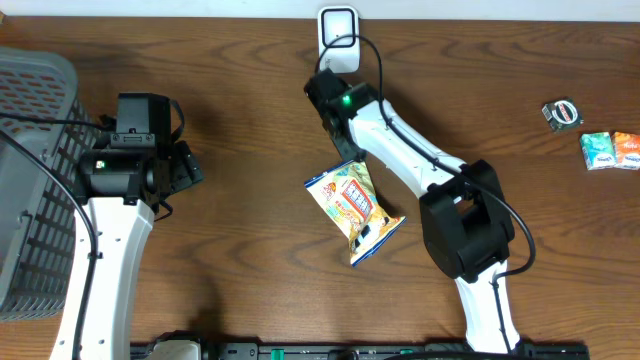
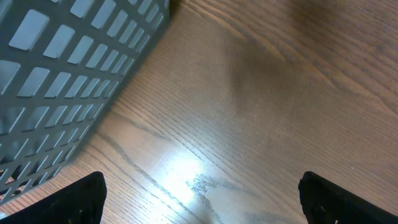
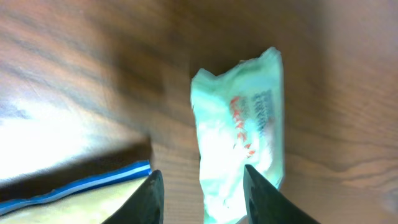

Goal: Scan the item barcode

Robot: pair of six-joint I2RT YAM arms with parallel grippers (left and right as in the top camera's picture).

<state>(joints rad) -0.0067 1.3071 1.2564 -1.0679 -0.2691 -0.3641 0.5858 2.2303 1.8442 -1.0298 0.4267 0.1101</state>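
The right gripper (image 3: 202, 183) is standing with its two dark fingers part-way apart, straddling the near end of a pale mint-white crinkled foil packet with red lettering (image 3: 239, 112). A strip of table is showing between the left-hand finger and the packet, so nothing is being clamped. Whether the other finger is brushing the packet I cannot tell.

The packet is lying flat on the brown wooden table (image 1: 230, 80), its crimped seal pointing away from the fingers, and the arm is hiding it in the overhead view. Just beside the gripper a yellow snack bag with blue edges (image 1: 355, 210) is lying flat, on the robot's side of the white scanner (image 1: 338, 25) at the far edge. Which of the two is meant for scanning I cannot tell.

Both are looking light, soft and slippery, likely to crumple or slide. I am judging a crimped end seam the firmest place to pinch, leaving the printed face free.

The left gripper (image 2: 202, 186) is hanging wide open over bare wood beside the grey plastic basket (image 2: 62, 62), holding nothing.
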